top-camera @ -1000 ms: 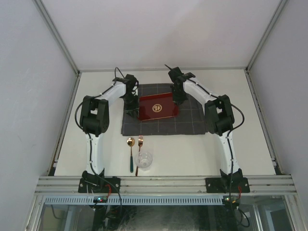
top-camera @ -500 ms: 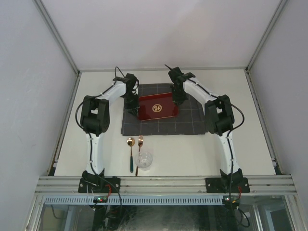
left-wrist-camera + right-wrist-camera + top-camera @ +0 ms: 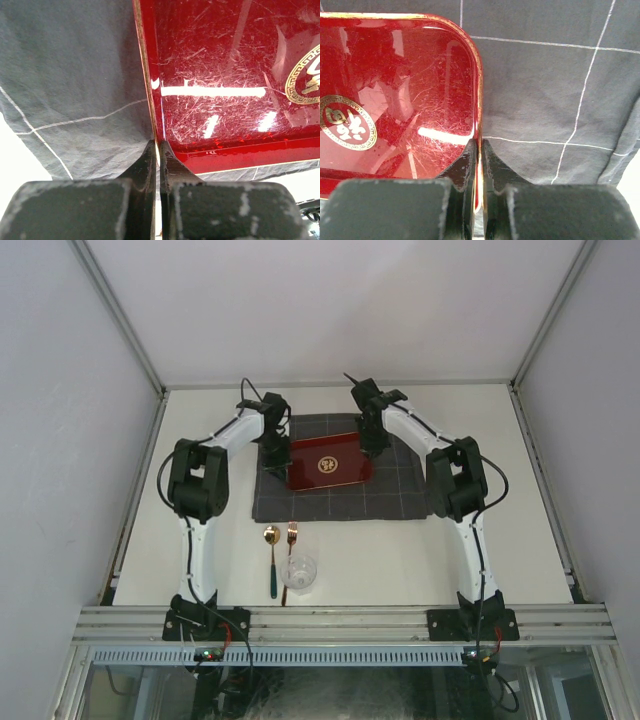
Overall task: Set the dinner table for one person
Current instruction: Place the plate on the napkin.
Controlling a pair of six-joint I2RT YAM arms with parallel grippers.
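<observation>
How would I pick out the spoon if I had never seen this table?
Start at the off-white dinner table, then find the dark grey checked cloth on it. Between the cloth's left end and the table's near rail lie three small things; the spoon is the leftmost. Unlike the gold fork and clear glass beside it, it has a round gold bowl and a dark green handle.

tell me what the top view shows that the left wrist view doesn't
Only the top view: spoon, fork and glass on the table, and the right gripper. Only the left wrist: how the left gripper pinches the tray, jaws shut on its rim, and scratches in its lacquer. Both: the tray on the cloth.
</observation>
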